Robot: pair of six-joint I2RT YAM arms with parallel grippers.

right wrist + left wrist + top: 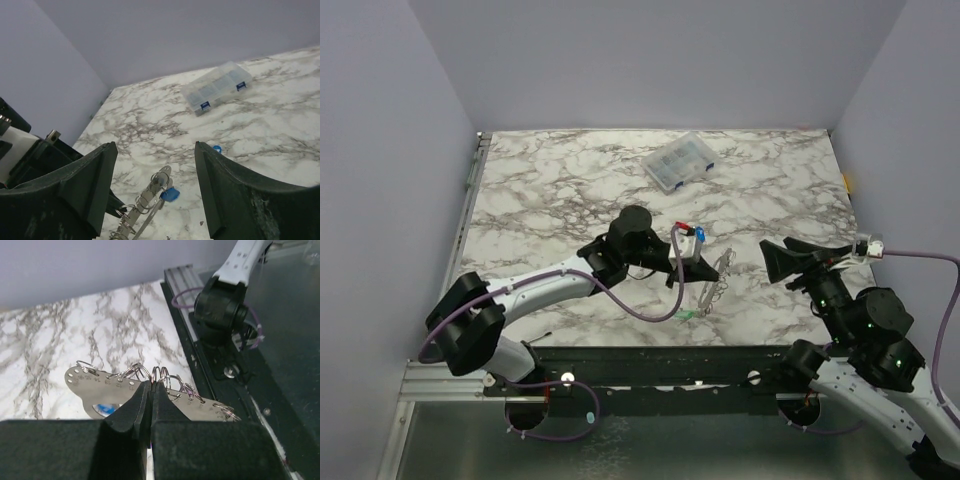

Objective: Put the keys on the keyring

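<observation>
In the middle of the white-and-grey marble table [550,190], my left gripper [151,387] is pinching the flat silvery metal keyring [95,385] with its little wire loops. Its black fingers are pressed tight on the edge. The keyring looks lifted high off the table. My right gripper [775,262] hangs near it on the right, fingers spread wide, holding nothing. A small key with a blue plastic head [170,194] sits at the keyring's far end. I cannot tell if it is on a loop. Another small blue thing [216,148], maybe a key, lies on the table just past it. I think taking the keyring with my right gripper comes next. I should hold the left arm very still, move the right one slowly, and grab the keyring.
</observation>
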